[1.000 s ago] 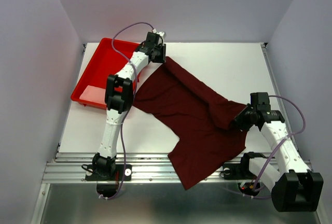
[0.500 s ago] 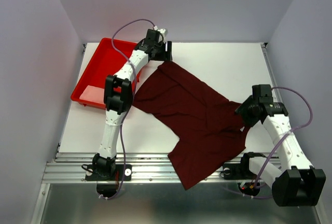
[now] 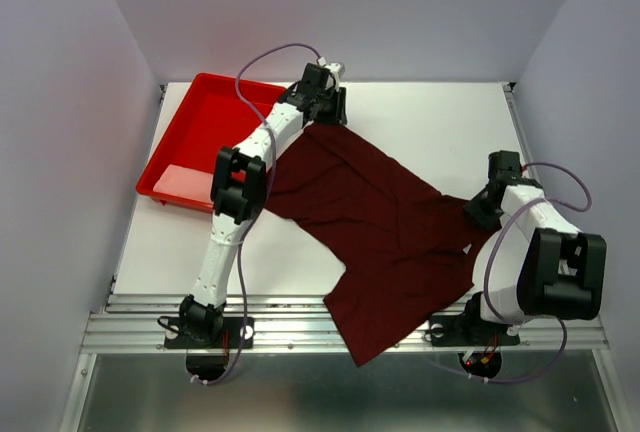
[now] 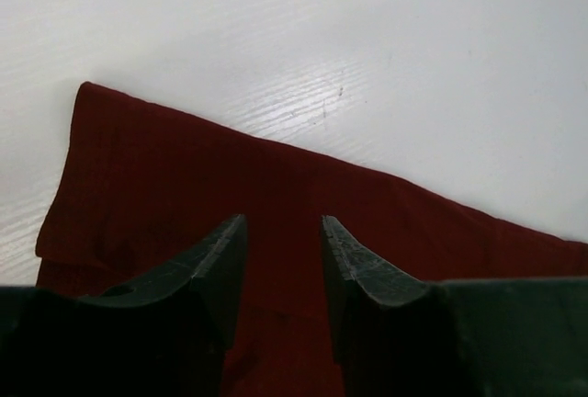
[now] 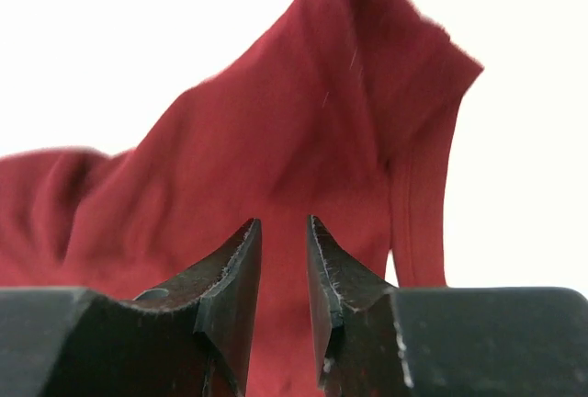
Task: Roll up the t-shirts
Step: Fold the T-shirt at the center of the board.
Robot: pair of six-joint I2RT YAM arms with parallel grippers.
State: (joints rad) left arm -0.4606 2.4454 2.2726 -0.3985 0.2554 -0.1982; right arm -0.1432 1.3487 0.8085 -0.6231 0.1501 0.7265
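Maroon t-shirt [image 3: 370, 222] spread skewed on tabletop [image 3: 440, 122], just right of red tray [image 3: 190, 127], one corner overhanging. Left end effector [image 4: 283, 220] and right end effector [image 5: 283, 221] both parted, empty, over shirt edges nearest and farthest from tray. Risk: wrinkles giving lopsided roll; overhang dragging cloth off.

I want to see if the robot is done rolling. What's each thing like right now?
t-shirt: spread out and wrinkly on the table, not rolled, one corner hanging over the near edge.
red tray: flat at the table's far-left corner, shirt not in it.
left gripper: open, over the shirt's far edge, holding nothing.
right gripper: open just a little, at the shirt's right side, holding nothing.
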